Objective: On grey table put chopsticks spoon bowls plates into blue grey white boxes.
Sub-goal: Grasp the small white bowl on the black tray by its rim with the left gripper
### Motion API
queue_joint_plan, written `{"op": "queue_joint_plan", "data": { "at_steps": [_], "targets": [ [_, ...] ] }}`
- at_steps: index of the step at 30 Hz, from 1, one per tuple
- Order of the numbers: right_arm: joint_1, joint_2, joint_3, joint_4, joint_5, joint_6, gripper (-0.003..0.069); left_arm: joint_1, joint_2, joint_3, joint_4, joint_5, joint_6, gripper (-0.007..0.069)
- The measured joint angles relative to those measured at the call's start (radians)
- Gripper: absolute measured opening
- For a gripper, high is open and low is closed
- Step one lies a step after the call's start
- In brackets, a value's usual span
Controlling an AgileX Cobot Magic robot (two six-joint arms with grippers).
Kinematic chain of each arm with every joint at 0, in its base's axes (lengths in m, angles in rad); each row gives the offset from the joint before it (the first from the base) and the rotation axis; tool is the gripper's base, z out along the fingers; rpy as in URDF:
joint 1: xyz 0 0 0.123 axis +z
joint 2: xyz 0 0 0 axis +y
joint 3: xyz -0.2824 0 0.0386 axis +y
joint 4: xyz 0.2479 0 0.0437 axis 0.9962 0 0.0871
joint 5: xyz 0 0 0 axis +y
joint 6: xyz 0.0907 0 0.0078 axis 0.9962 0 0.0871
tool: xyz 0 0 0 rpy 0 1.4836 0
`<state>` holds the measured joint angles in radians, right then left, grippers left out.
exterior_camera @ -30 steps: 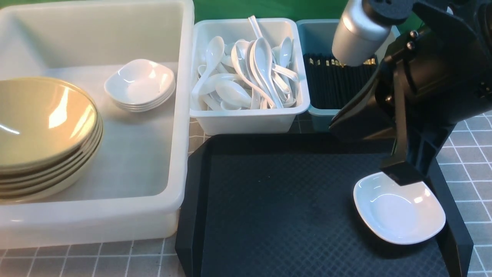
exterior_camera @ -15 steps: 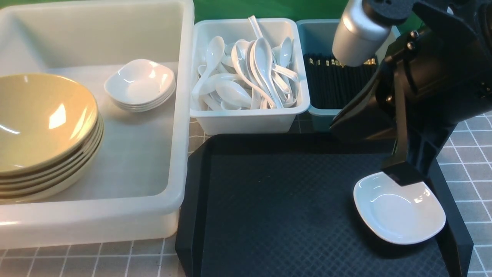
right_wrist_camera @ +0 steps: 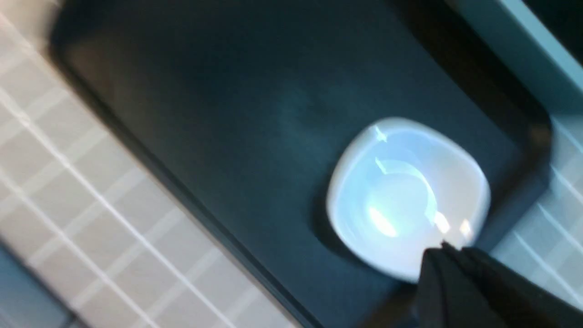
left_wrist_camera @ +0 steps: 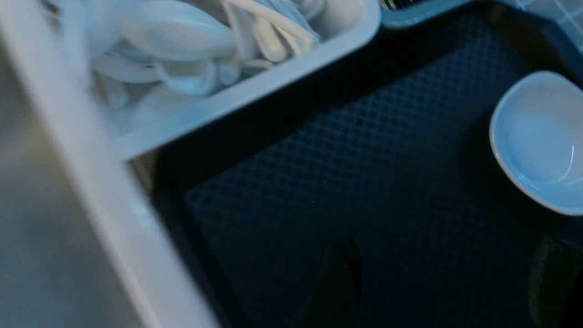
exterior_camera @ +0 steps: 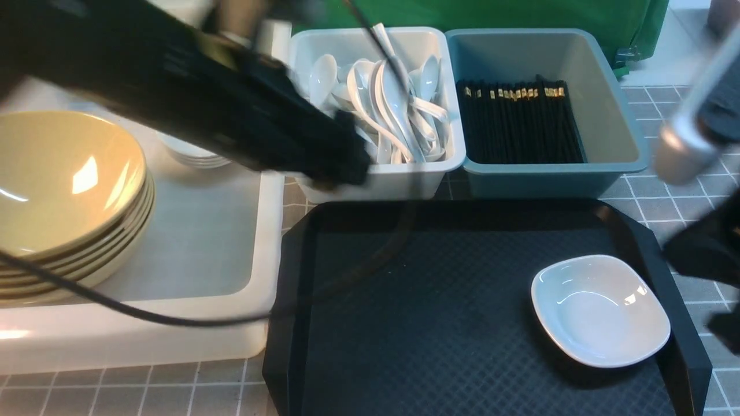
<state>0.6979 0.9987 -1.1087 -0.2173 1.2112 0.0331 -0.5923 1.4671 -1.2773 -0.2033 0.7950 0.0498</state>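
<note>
One small white plate (exterior_camera: 600, 310) lies on the black tray (exterior_camera: 439, 323), near its right end. It also shows in the left wrist view (left_wrist_camera: 542, 141) and the right wrist view (right_wrist_camera: 405, 196). My left gripper (left_wrist_camera: 444, 278) is open and empty above the tray's middle. In the front view it is a blur (exterior_camera: 341, 167) by the spoon box. My right gripper (right_wrist_camera: 442, 249) is shut and empty, just off the plate's rim. The bowls (exterior_camera: 63, 190) are stacked in the large white box (exterior_camera: 173, 332). Spoons (exterior_camera: 393, 104) fill the whitish box (exterior_camera: 381, 179). Chopsticks (exterior_camera: 517, 124) fill the blue box (exterior_camera: 549, 179).
The left arm (exterior_camera: 173, 86) hides most of the stacked plates in the large box. The right arm (exterior_camera: 702, 251) is a blur at the right edge, over the grey table (exterior_camera: 653, 202). The three boxes stand close behind and left of the tray.
The right arm has left the plate and pulled back to the right, uncovering the blue box. The left arm has swung in across the large box towards the tray. The plate has not moved.
</note>
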Motion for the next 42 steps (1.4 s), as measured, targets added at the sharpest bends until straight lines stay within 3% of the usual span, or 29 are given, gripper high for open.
{"op": "queue_joint_plan", "data": {
  "at_steps": [6, 10, 16, 27, 31, 34, 36, 42],
  "targets": [
    [0.000, -0.150, 0.136, -0.089, 0.043, 0.121, 0.0045, -0.159, 0.249, -0.115, 0.013, -0.043, -0.005, 0.0475],
    [0.000, -0.216, 0.194, -0.095, 0.044, 0.168, 0.0045, -0.208, 0.403, -0.290, 0.032, -0.005, -0.002, 0.0475],
    [0.000, -0.242, 0.223, -0.096, 0.045, 0.182, 0.0045, -0.265, 0.637, -0.547, 0.062, 0.119, -0.001, 0.0475],
    [0.000, -0.242, 0.229, -0.097, 0.044, 0.136, 0.0045, -0.293, 0.884, -0.763, 0.056, 0.168, -0.013, 0.0463],
    [0.000, -0.242, 0.229, -0.097, 0.044, 0.128, 0.0045, -0.296, 0.906, -0.778, 0.041, 0.165, -0.013, 0.0370],
    [0.000, -0.242, 0.229, -0.097, 0.044, 0.116, 0.0045, -0.297, 0.908, -0.782, 0.019, 0.159, -0.018, 0.0158],
    [0.000, -0.242, 0.229, -0.093, 0.044, 0.109, 0.0045, -0.296, 0.889, -0.787, -0.002, 0.159, -0.017, 0.0076],
    [0.000, -0.239, 0.220, 0.003, 0.019, 0.062, 0.0045, -0.275, 0.793, -0.792, 0.044, 0.253, 0.004, 0.0004]
  ]
}}
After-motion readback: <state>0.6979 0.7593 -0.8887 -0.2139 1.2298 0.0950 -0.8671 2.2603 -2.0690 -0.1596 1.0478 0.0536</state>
